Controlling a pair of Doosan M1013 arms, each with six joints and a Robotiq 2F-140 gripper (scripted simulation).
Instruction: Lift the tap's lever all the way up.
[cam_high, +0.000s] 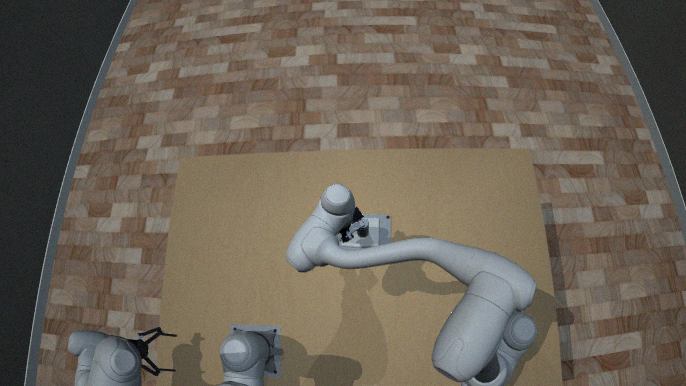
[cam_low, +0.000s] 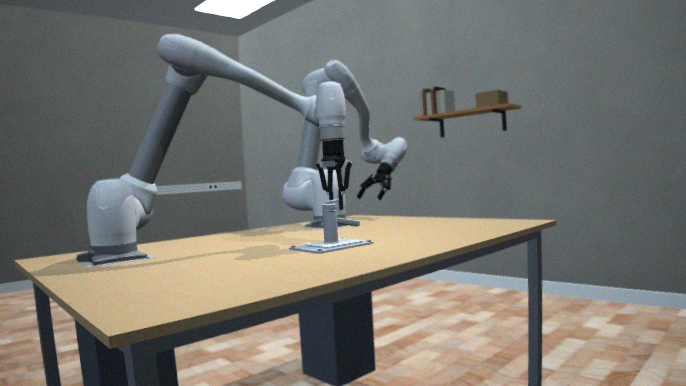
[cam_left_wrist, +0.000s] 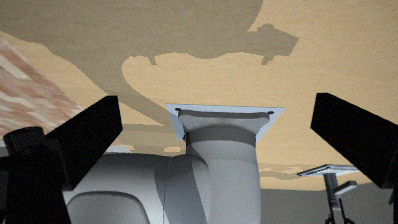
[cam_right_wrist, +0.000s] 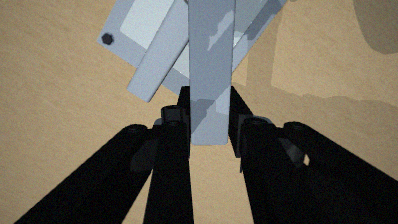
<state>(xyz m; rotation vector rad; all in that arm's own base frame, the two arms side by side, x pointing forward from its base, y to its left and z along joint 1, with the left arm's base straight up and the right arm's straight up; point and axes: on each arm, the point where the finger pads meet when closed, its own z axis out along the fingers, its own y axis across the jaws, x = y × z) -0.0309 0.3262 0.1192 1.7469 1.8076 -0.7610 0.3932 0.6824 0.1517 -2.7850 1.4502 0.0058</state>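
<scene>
Exterior view: two arms counted, right arm (cam_high: 480, 330) (cam_low: 200, 55) reaching over to the tap, left arm (cam_high: 242, 350) (cam_low: 310, 140) (cam_left_wrist: 215, 170) folded up well apart from it. Two claws, one per arm. One tap (cam_high: 363, 231) (cam_low: 330, 225) (cam_left_wrist: 330, 186) (cam_right_wrist: 157, 55), upright on the desk (cam_high: 250, 190) (cam_low: 225, 280) (cam_left_wrist: 210, 85) (cam_right_wrist: 50, 100), with one flat mounting plate (cam_high: 385, 225) (cam_low: 360, 244) (cam_left_wrist: 310, 172) (cam_right_wrist: 112, 25) under it. One lever (cam_low: 331, 202) (cam_right_wrist: 212, 65) on top of the tap. Right claw (cam_high: 352, 227) (cam_low: 336, 200) (cam_left_wrist: 340, 218) (cam_right_wrist: 210, 120) pointing down, narrow, closed on the lever near its free end, one finger along each side. Left claw (cam_high: 174, 352) (cam_low: 371, 196) (cam_left_wrist: 217, 110) spread wide, nothing between its fingers, held up above the desk. In the right wrist view, one dark bolt (cam_right_wrist: 107, 38) at a plate corner, and the second, shorter-looking bar of the tap angled off beside the lever, outside the fingers. On the wall behind, one shelf (cam_low: 465, 113) on two brackets, with one brown box (cam_low: 491, 98) and a few upright items. Seen from above, part of the mounting plate hidden under the right arm and claw, with the forearm running close along one side of the plate. Wide stretch of desk between plate and far edge; more room toward both side edges. Left claw near one side edge, well away from the tap.
</scene>
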